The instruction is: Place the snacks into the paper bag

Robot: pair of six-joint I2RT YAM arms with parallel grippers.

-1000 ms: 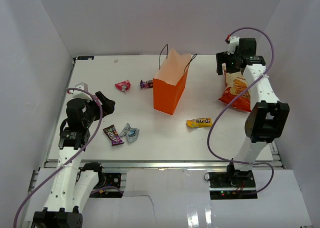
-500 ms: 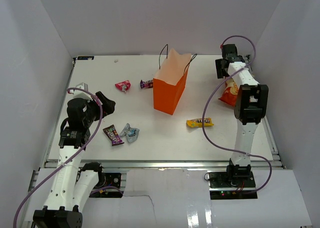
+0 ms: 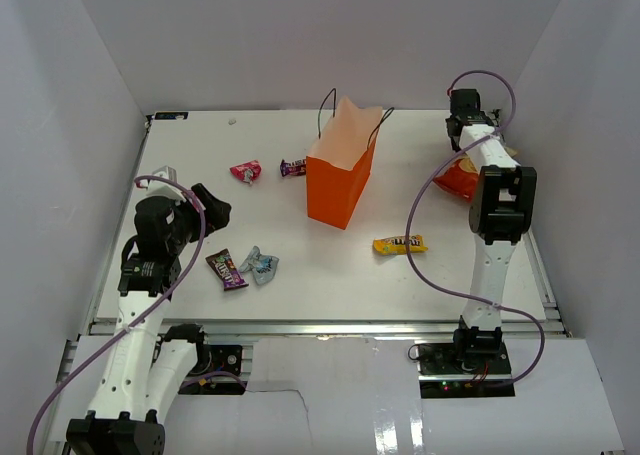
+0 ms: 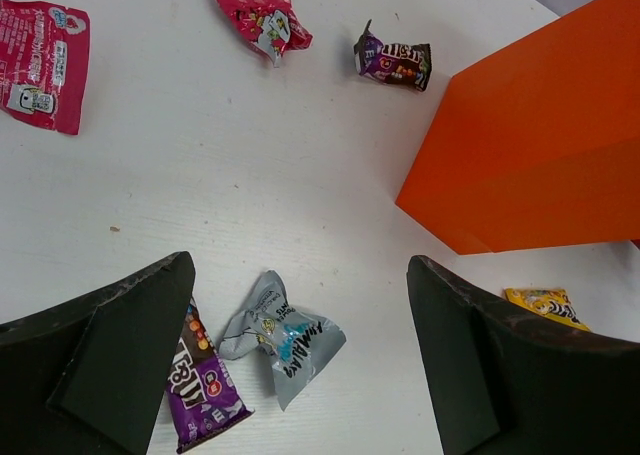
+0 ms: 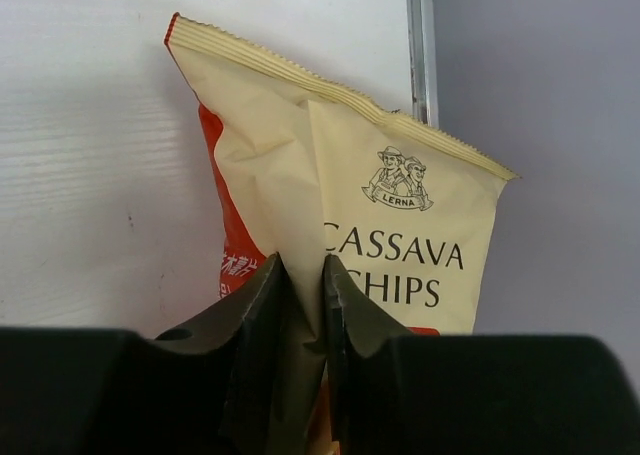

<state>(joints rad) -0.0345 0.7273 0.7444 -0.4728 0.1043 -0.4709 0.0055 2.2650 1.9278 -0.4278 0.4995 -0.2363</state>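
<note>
The orange paper bag (image 3: 340, 175) stands upright mid-table; its side shows in the left wrist view (image 4: 540, 145). My right gripper (image 5: 305, 275) is shut on a fold of the red-and-cream chip bag (image 5: 400, 215), which lies at the far right (image 3: 460, 178). My left gripper (image 4: 300, 345) is open above a clear-blue wrapper (image 4: 283, 335) and a purple packet (image 4: 200, 390). A yellow packet (image 3: 399, 244) lies right of the bag. A pink-red packet (image 3: 245, 171) and a small purple-brown packet (image 3: 292, 167) lie left of the bag.
A flat pink packet (image 4: 42, 63) lies at the far left. White walls close in the table on three sides. A metal rail (image 5: 420, 45) runs along the table's right edge beside the chip bag.
My right arm swung and folded in over the chip bag, which has shifted and now shows less. The left arm has not moved.
</note>
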